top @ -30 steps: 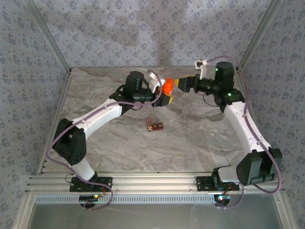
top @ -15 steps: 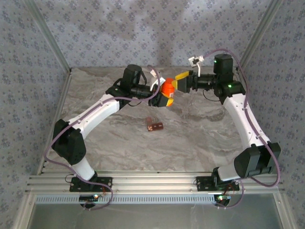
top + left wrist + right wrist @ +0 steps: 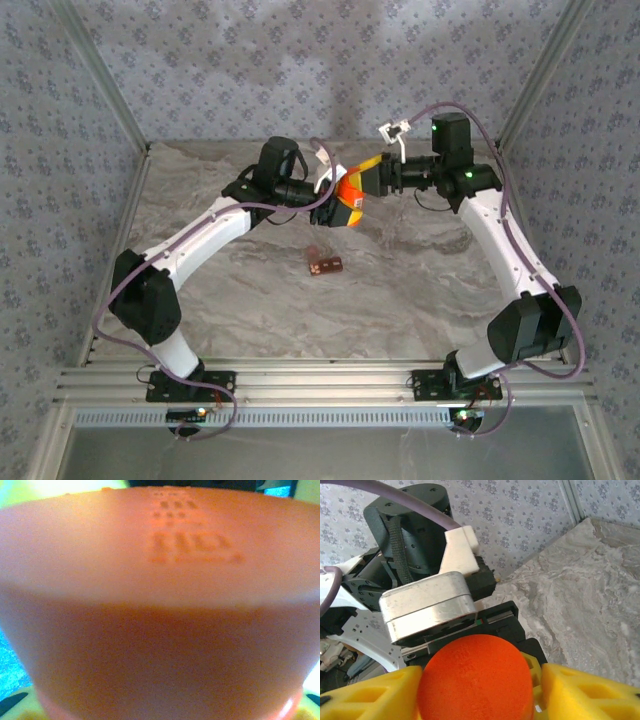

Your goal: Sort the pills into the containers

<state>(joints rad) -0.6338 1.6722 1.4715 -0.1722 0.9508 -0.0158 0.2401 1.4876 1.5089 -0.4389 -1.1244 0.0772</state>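
The step in hand looks like opening the orange bottle. The left gripper is clamped on the bottle and holds it in the air over the far half of the table, about midway between the left and right edges. Its wrist view is taken up by the bottle's embossed end. The right gripper meets the bottle from the right. In its wrist view the 2 yellow fingers lie against the round orange end on both sides, so they appear to be grasping it. The containers, a small reddish-brown strip of cells, lie flat near the table's centre, nearer than the bottle and well apart from both grippers. No loose pills can be made out. The next move probably calls for a firm twist or pull by the right gripper while the left braces the bottle, without squeezing it out of line. The table is grey and marbled, with a matte look. Walls of pale blue-grey floral pattern close in 3 sides, metal posts stand in the far corners, and a slotted metal rail runs along the near edge.
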